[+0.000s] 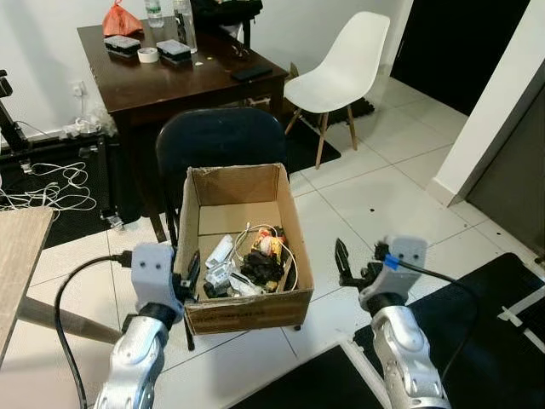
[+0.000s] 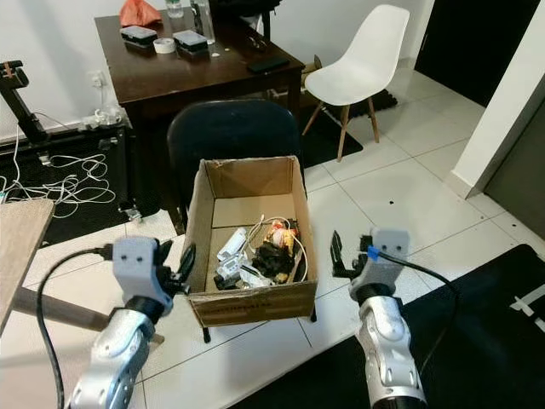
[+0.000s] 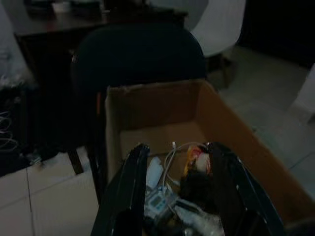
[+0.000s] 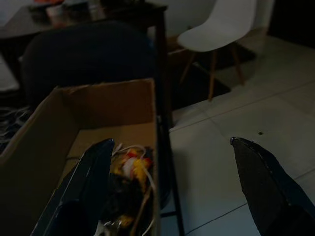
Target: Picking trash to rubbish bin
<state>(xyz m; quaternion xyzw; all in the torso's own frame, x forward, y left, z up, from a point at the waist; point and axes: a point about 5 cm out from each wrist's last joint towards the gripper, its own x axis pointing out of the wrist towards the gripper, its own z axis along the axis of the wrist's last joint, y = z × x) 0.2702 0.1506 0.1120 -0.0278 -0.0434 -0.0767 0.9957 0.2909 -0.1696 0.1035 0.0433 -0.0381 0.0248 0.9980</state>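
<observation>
Both tools, left (image 1: 191, 271) and right (image 1: 358, 259), spread empty beside cardboard box (image 1: 247, 311), long axis toward table (image 1: 170, 81).

No readable text, labels or brand marks anywhere. Items in the cardboard box (image 1: 247, 313) & on the dark table (image 1: 223, 83) are too small/blurred to make out any print or nos.

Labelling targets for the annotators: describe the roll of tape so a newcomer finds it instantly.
Start at the dark brown wooden table against the back wall, behind the open cardboard box. On its far left part lies the small white roll of tape, between two flat dark rectangular cases. It is the only round, ring-shaped white thing there.
</observation>
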